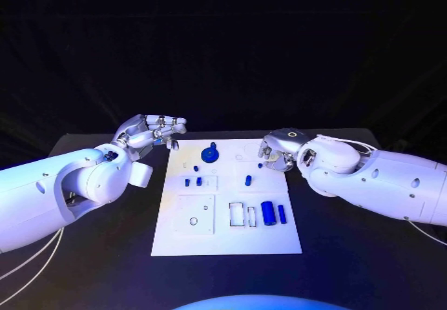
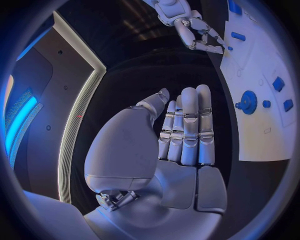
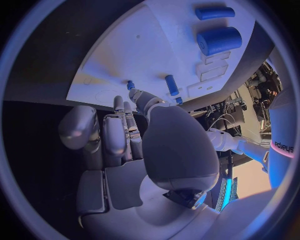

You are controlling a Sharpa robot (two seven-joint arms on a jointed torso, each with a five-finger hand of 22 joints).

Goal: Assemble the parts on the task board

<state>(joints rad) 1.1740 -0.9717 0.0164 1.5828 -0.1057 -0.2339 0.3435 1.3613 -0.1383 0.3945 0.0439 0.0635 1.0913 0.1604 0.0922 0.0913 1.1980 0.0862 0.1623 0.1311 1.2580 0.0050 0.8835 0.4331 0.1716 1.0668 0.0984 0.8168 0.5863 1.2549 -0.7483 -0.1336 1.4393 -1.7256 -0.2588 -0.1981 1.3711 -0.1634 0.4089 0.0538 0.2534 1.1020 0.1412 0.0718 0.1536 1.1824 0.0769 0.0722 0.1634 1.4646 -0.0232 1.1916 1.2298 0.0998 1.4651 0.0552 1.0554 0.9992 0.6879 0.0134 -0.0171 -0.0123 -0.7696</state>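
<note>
The white task board [image 1: 228, 223] lies in the middle of the table. A blue gear with a handle [image 1: 212, 154] [image 2: 249, 101] stands near its far edge. Small blue pegs [image 1: 193, 182] [image 1: 248, 181] [image 3: 170, 84] sit mid-board, and a thick blue cylinder [image 1: 267, 212] [image 3: 219, 40] lies beside a thinner one [image 1: 282, 214] [image 3: 214, 12] at the near right. My left hand [image 1: 154, 132] [image 2: 184, 130] hovers off the board's far left corner, fingers straight and side by side, holding nothing. My right hand [image 1: 278, 155] [image 3: 125, 135] [image 2: 200, 35] hangs over the far right edge, fingers curled in, nothing visible in them.
Empty cut-outs [image 1: 242, 214] and a recessed plate [image 1: 196, 213] mark the board's near half. Black table [image 1: 354, 252] surrounds the board on all sides. My two forearms flank the board left and right.
</note>
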